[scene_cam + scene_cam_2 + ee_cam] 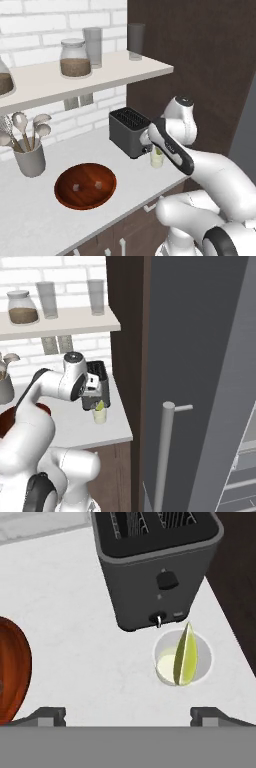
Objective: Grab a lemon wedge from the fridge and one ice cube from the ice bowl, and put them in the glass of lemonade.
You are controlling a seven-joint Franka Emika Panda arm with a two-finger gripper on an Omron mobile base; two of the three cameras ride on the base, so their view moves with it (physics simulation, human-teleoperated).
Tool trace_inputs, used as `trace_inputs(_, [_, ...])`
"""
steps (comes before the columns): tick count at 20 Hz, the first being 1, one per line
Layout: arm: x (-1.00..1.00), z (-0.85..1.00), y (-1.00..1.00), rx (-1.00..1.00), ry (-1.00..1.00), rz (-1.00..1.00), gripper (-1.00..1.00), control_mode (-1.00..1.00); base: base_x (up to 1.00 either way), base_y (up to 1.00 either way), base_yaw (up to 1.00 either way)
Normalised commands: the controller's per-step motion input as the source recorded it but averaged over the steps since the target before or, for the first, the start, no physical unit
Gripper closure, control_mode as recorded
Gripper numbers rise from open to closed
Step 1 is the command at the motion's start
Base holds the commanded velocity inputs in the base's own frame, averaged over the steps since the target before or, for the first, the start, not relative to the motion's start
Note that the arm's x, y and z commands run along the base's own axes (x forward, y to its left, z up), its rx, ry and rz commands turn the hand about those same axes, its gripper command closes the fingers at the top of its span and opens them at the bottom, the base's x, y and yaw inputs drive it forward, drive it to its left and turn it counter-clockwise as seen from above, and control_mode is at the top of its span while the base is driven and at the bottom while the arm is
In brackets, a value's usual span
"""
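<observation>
The glass of lemonade stands on the white counter just in front of the toaster. A pale yellow-green lemon wedge stands upright in it, leaning on the rim. From the sides, the glass sits under my hand, with the wedge poking out. My gripper hovers above the counter, open, with nothing between its fingers; the glass lies ahead and toward the right fingertip. The reddish-brown ice bowl sits to the left, holding two ice cubes. The grey fridge is at the right.
A dark toaster stands right behind the glass. A grey utensil cup is at the back left. A shelf above carries a jar and tall grey glasses. The dark brown cabinet borders the counter's right end.
</observation>
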Motion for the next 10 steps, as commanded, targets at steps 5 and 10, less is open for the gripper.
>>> trace_inputs(5, [-0.12,0.0,1.0,-0.03,0.03,0.37,-1.0,-1.0,0.0,0.0,0.0])
trace_inputs(10, [0.0,0.0,1.0,-0.07,0.17,0.45,-1.0,-1.0,0.0,0.0,0.0])
